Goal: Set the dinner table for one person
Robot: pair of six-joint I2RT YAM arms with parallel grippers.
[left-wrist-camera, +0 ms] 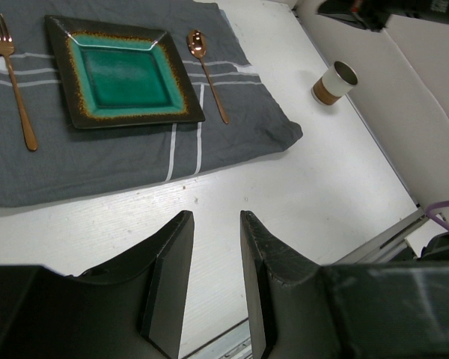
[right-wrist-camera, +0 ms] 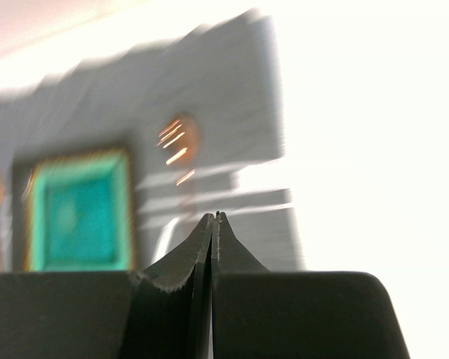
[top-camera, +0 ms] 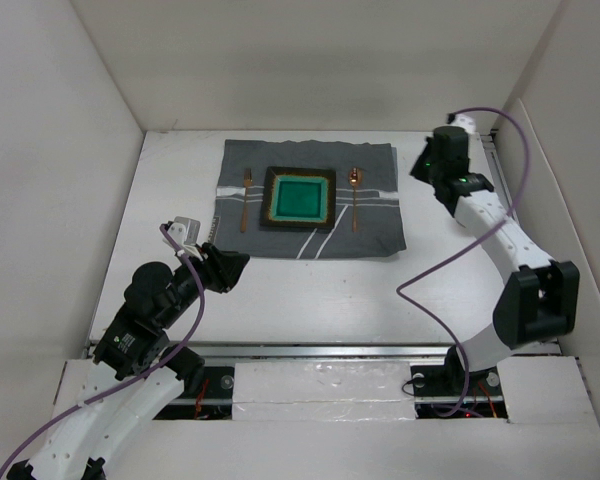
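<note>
You've got the cloth (top-camera: 380,225) on the far half of the table (top-camera: 310,290), with the plate (top-camera: 300,198) at its middle. The fork (top-camera: 246,200) lies left of the plate and the spoon (top-camera: 355,195) right. The cup (left-wrist-camera: 334,82) stands on the table, right of the cloth.

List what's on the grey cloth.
Green square plate in the middle, fork left of it, spoon right. The cloth under the plate is hidden.

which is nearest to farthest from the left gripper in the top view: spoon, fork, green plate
1. fork, left side of the cloth
2. green plate, middle of the cloth
3. spoon, right of the plate
</note>
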